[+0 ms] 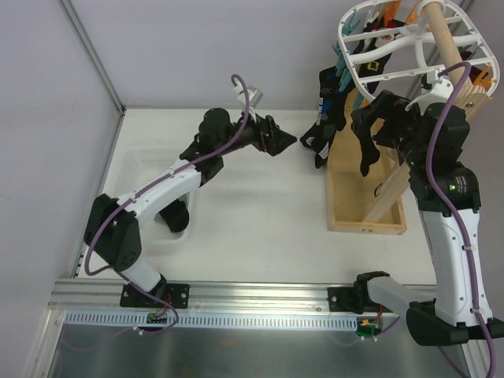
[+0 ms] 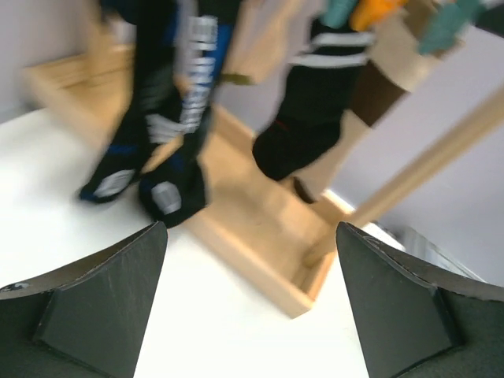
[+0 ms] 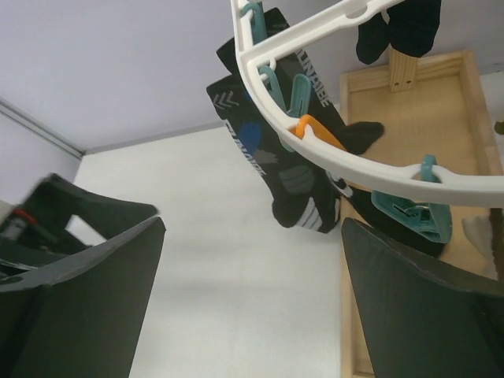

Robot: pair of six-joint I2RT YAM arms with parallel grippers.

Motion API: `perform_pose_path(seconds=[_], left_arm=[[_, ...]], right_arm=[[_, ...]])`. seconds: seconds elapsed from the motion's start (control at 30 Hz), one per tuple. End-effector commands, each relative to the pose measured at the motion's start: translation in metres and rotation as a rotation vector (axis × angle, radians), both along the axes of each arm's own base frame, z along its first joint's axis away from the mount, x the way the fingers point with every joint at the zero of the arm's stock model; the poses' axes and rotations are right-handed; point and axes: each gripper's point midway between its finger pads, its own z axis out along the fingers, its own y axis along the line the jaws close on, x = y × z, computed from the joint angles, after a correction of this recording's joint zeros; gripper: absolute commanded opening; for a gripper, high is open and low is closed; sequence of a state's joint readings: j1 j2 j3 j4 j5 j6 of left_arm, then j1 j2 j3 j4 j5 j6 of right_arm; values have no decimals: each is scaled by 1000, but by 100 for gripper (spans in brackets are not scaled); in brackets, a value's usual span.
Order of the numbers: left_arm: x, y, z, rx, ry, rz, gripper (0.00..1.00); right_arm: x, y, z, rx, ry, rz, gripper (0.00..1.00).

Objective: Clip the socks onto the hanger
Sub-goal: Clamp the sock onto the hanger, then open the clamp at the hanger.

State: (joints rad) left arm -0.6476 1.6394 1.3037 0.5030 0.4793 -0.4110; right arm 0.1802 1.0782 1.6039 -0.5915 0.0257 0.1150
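**Above the wooden box, socks hang pegged while both pincers stand empty**

Over the shallow wooden box base [image 1: 366, 227] rises a round wooden pole [image 1: 449, 39], which carries the large white plastic oval hanger [image 1: 391, 73] ringed with teal pegs [image 3: 409, 209] and an orange peg [image 3: 315, 130]. The right arm crosses in front of the box's right side. Well left of the box sits a translucent white mesh basket [image 1: 138, 157].

Black socks with white and blue lettering [image 1: 324, 126] hang at the box's left edge, and another black sock [image 1: 368, 150] hangs over its middle.

The left gripper [image 1: 276, 135] hovers left of the box, fingers spread wide and empty. The right gripper [image 3: 252, 228], under the hanger's rim, is likewise spread and empty.
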Motion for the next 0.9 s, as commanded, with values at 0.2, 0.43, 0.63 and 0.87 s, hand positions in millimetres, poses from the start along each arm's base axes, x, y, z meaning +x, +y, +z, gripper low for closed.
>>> perform_pose_path(seconds=[0.2, 0.43, 0.63, 0.87], left_arm=[[-10, 151, -35, 264, 176, 526, 99], [-27, 240, -87, 295, 409, 735, 99], [-39, 297, -119, 385, 571, 906, 99], [-47, 356, -149, 359, 742, 1112, 99]], right_arm=[[-29, -15, 23, -172, -71, 21, 100], [-21, -17, 20, -205, -33, 15, 100], [-14, -14, 10, -218, 12, 29, 100], [-19, -2, 11, -195, 3, 94, 100]])
